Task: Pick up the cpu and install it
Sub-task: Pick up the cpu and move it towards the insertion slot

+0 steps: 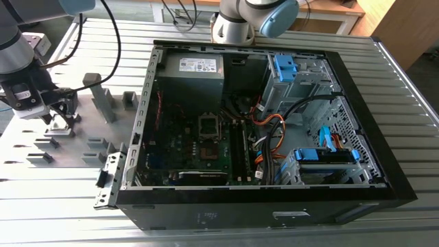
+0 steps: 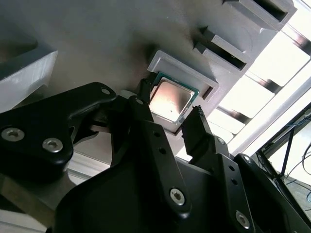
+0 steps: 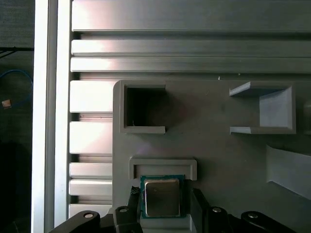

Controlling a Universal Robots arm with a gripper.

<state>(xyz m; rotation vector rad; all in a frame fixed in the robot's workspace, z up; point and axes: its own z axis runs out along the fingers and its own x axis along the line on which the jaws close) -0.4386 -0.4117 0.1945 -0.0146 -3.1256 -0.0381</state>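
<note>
Claw (image 2: 171, 106) spread open astride the cpu (image 2: 169, 98), cpu lying flat in its grey holder (image 2: 181, 65), open computer case (image 1: 240, 213) alongside on worktop (image 1: 404, 103)

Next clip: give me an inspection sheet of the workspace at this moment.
Surface: slatted metal table, grey fixture plate on it.
Job's things: cpu lying flat in its holder on the plate, not lifted.
Clutter: open computer case beside the plate.
Grippers: gripper low over the cpu, jaws open, one either side.
Cables: orange cables inside the case; black cable by the arm.
Surroundings: wooden furniture at the exterior view's right.
</note>
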